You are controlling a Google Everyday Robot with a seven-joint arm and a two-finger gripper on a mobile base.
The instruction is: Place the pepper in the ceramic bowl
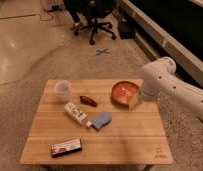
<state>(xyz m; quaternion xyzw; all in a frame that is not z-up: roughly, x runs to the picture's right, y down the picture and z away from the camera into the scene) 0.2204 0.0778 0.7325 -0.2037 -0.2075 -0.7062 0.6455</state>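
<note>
1. The small, dark red-brown, glossy pepper [88, 101] lies between the translucent white plastic cup [62, 90] and the round orange-red ceramic bowl [125, 92].
2. The gripper [145, 96], at the white arm's [167, 80] end, sits by the bowl's right rim; whether it is open or closed cannot be told.

Wooden table [120, 136], translucent cup [62, 90], white bottle [76, 112], blue sponge [101, 120], dark box [66, 147], office chair [95, 15]

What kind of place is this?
Probably an office or a lab: a black swivel chair stands on a polished floor marked with a blue tape cross. The robot's tool is beside the ceramic bowl.
</note>
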